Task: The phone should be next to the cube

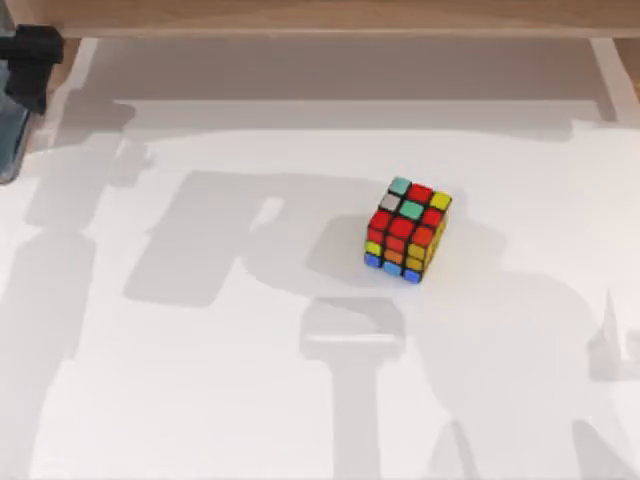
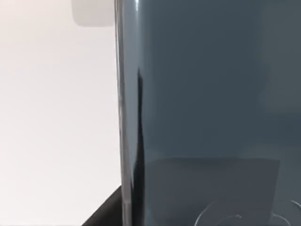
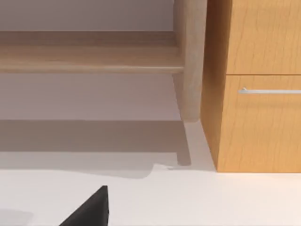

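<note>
At the table's far-left edge, your left gripper (image 1: 25,60) carries the phone (image 2: 207,113) — finger state indiscernible; the cube (image 1: 407,230) sits well apart to its right — bare white table (image 1: 200,400) between.

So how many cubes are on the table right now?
1. The cube sits on the white table, right of centre in the top view. The phone is off at the far left edge; nothing else looks big enough to hide another.

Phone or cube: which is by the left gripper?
The phone, the dark glossy slab at the top view's left edge beside the left gripper; the cube sits alone, far off to the right.
</note>
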You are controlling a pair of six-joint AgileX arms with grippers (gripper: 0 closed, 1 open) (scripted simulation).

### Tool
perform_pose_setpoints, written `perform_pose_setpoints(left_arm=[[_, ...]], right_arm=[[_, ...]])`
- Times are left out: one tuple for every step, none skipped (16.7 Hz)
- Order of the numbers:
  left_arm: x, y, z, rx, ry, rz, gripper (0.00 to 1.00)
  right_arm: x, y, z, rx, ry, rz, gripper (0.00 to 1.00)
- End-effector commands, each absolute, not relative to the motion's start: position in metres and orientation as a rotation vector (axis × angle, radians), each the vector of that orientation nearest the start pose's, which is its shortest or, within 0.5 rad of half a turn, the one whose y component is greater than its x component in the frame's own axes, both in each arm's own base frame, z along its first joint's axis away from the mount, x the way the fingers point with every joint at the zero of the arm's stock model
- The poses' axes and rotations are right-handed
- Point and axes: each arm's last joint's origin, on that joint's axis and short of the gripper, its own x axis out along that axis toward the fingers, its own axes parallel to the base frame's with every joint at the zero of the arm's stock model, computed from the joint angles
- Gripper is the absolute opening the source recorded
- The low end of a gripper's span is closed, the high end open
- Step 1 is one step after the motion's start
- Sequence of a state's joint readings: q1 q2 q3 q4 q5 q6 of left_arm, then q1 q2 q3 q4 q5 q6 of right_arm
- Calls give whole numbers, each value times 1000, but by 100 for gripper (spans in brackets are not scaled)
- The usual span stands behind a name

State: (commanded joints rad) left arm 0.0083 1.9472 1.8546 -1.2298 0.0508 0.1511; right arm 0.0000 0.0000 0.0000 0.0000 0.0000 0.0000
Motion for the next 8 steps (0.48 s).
perform_pose_setpoints(left_arm=[[400,-7,289,76,1312,-132,0],[402,-20,290,66,1314,-136,0],[404,-33,288,53,1328,-139,0],[408,-48,282,39,1354,-139,0],[411,-66,274,23,1387,-133,0],[413,-86,263,8,1424,-122,0],[415,-108,250,-4,1462,-107,0],[416,-130,237,-11,1494,-91,0]], right_arm=[[106,-1,160,0,0,0,100],[106,-1,160,0,0,0,100],[106,-1,160,0,0,0,100],[106,-1,160,0,0,0,100],[106,-1,160,0,0,0,100],[106,-1,160,0,0,0,100],[106,-1,160,0,0,0,100],[106,-1,160,0,0,0,100]])
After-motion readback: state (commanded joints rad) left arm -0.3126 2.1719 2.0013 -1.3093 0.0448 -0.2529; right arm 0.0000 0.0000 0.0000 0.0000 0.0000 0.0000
